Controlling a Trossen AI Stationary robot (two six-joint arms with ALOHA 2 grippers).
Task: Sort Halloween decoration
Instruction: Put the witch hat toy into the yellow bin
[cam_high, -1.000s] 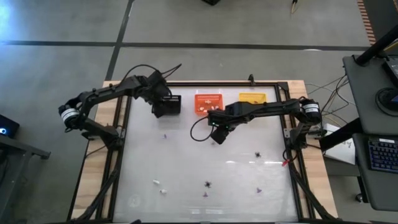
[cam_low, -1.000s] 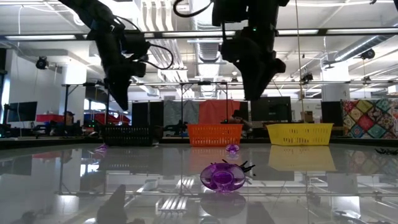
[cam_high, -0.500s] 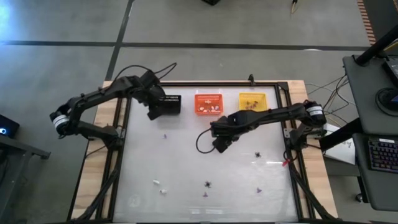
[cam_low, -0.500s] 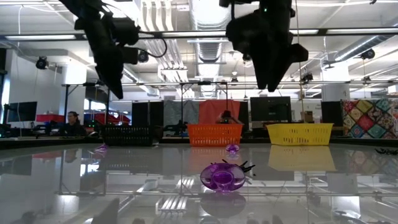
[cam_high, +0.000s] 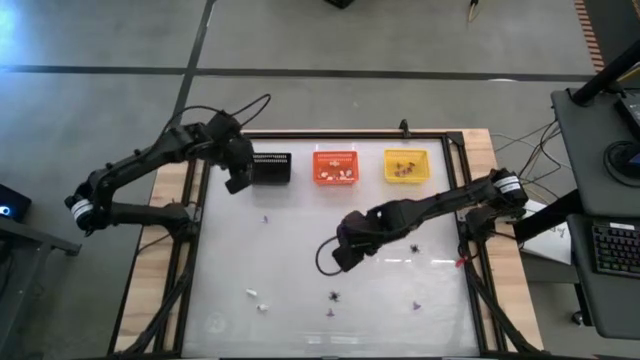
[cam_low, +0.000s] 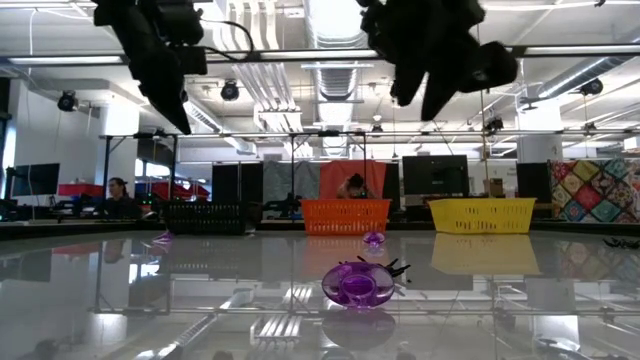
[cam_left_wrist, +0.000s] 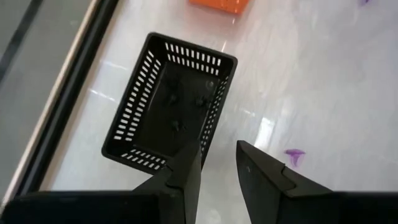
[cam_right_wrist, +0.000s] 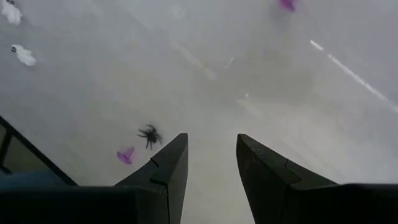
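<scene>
Three baskets stand in a row along the far edge of the table (cam_high: 300, 250), and going from the left there is first the left tool (cam_high: 236, 183), raised just beside the black basket (cam_high: 271, 168) at its outer side; its own camera shows the two fingers parted with nothing between them, and small black pieces lying in that basket. Next come the orange basket (cam_high: 336, 166) and the yellow basket (cam_high: 406, 165), each with a few small bits inside. Some Halloween decoration pieces lie loose on the table: a white bit (cam_high: 262, 307) near the front left, a purple piece (cam_high: 265, 218) farther back, a black spider (cam_high: 335, 296) at front centre and another black spider (cam_high: 414, 246) to the right. The right tool (cam_high: 343, 258) hangs over mid-table above the front spider, fingers apart and empty.
</scene>
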